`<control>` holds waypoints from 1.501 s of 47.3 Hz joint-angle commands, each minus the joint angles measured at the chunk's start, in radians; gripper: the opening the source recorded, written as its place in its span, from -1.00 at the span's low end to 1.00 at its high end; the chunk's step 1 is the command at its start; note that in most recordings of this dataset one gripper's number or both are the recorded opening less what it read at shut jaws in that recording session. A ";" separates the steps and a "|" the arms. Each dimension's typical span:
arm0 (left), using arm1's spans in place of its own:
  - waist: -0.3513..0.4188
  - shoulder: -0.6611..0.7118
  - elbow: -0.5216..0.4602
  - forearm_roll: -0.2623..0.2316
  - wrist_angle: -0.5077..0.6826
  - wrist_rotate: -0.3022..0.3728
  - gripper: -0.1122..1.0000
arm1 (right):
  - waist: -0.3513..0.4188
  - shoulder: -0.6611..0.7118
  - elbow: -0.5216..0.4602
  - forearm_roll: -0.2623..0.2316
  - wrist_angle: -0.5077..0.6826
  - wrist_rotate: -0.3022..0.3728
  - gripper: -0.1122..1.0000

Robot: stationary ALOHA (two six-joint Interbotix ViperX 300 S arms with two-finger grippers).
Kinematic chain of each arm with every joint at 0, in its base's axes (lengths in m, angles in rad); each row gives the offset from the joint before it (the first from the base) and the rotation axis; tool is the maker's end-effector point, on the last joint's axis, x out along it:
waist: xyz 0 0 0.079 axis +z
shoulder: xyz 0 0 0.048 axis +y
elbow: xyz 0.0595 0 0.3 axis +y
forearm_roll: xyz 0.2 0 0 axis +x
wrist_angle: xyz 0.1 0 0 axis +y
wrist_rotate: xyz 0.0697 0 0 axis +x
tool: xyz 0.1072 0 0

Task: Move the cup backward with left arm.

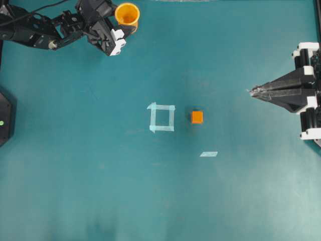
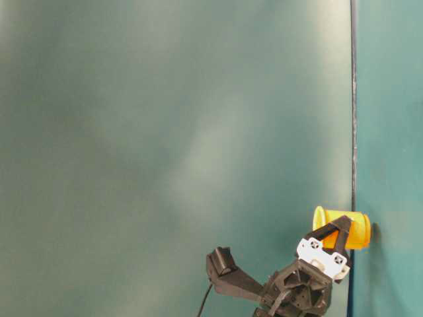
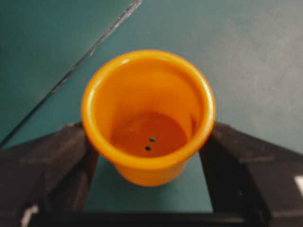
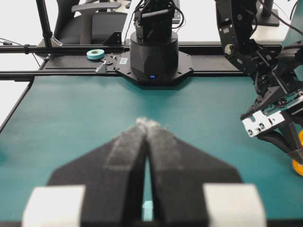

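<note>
The small round yellow-orange plastic cup [image 1: 127,14] is being gripped by the left claw [image 1: 122,27] at the counter's [image 1: 100,175] back edge, where further pushing would meet the green wall.

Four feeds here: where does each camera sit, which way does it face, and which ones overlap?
Overhead: above, facing down; table, tape square, cube, both arms.
Table-level: low, along the table; left gripper around cup.
Left wrist: over its fingers, into the cup.
Right wrist: over the right gripper, toward the left arm.
All share the cup.
</note>
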 commanded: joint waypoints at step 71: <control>0.021 -0.012 -0.014 0.002 -0.043 -0.002 0.36 | 0.000 0.003 -0.032 0.002 -0.002 0.002 -0.81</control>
